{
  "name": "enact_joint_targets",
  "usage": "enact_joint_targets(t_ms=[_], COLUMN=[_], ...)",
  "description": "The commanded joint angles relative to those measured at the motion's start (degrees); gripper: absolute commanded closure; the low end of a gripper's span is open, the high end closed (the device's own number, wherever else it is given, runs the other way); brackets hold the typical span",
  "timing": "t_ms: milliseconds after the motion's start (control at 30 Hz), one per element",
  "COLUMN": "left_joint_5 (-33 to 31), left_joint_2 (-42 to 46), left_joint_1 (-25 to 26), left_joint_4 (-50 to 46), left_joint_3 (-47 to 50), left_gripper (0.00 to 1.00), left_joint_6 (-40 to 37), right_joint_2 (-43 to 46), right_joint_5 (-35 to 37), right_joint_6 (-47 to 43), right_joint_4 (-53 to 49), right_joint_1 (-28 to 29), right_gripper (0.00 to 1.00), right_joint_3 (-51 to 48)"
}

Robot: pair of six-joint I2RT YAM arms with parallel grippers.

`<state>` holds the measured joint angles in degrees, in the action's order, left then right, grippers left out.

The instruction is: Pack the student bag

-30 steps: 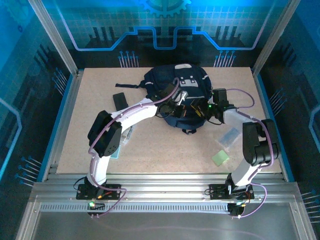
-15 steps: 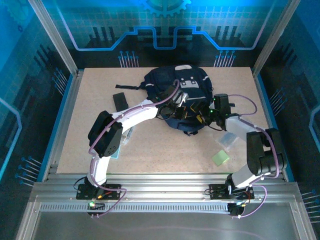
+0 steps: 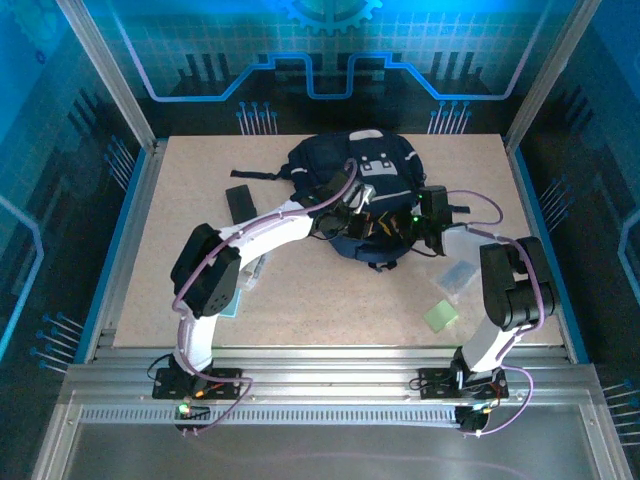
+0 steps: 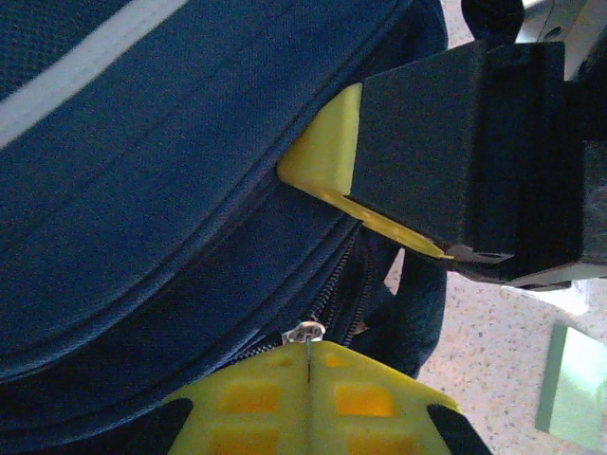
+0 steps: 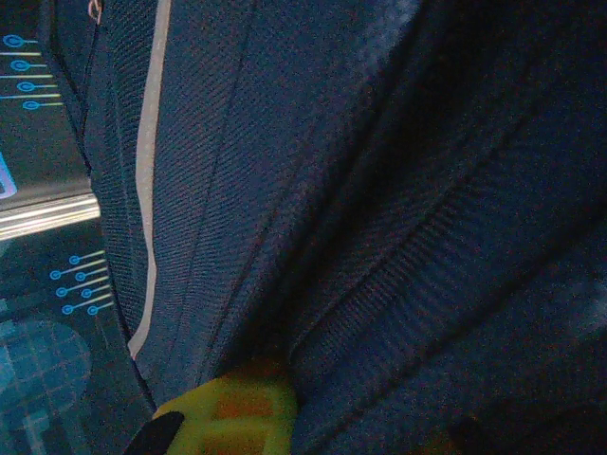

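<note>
Left wrist cam: zipper pull (image 4: 305, 332) of the student bag (image 4: 142, 190) is pinched by left gripper (image 4: 308, 365), right gripper (image 4: 351, 185) squeezed shut against fabric, too tiny from top external.

One student bag (image 3: 330, 160) is counted. One small black case (image 3: 240, 204), one green block (image 3: 440, 316) and one translucent packet (image 3: 460, 274) are counted on one table (image 3: 320, 310). Two grippers are counted: the left gripper (image 3: 365, 222) and the right gripper (image 3: 405, 228).
</note>
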<state>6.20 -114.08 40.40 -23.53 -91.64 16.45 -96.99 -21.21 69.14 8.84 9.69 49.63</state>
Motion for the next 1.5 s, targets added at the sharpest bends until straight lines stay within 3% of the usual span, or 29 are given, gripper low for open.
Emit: enact_joint_targets(t_ms=[0,167,400,767,1200,1267,1333,1400,1467], left_joint_5=[-5.09,-14.17,-26.14,-29.14,-29.04,-29.3,-29.25,-29.02,-28.42], left_joint_2=[6.08,6.84,8.5,5.13,1.55,1.1,1.05,1.38,2.03], left_joint_1=[1.21,0.57,-4.2,-15.73,-16.94,-17.24,-17.62,-17.82,-17.84], left_joint_4=[-4.37,-2.33,9.59,20.3,18.73,16.3,14.65,13.62,12.16], left_joint_3=[0.59,5.93,15.91,14.33,8.58,6.96,6.0,5.78,5.3], left_gripper=[1.0,1.0,1.0,1.0,0.98,0.94,0.81,0.44,0.23], left_joint_6=[-6.82,-11.55,-13.12,-14.06,-10.54,-9.53,-8.21,-6.76,-6.29], right_joint_2=[2.0,3.11,3.48,3.5,2.45,2.12,1.83,1.57,1.37], right_joint_5=[4.96,3.06,1.32,-1.29,-4.01,-4.21,-4.36,-4.57,-4.96], right_joint_6=[-4.59,-5.81,-7.76,-13.53,-16.24,-16.59,-16.91,-17.19,-17.28], right_joint_4=[-4.58,-4.89,-6.65,-11.28,-12.78,-13.38,-13.77,-14.63,-15.65], right_joint_1=[-1.68,-4.08,-4.76,-4.69,-3.13,-2.55,-2.07,-1.77,-1.55], right_gripper=[1.0,1.0,1.0,1.0,1.0,1.0,1.0,0.97,0.83], right_joint_3=[1.93,1.28,2.97,5.62,9.1,9.9,10.46,11.24,12.16])
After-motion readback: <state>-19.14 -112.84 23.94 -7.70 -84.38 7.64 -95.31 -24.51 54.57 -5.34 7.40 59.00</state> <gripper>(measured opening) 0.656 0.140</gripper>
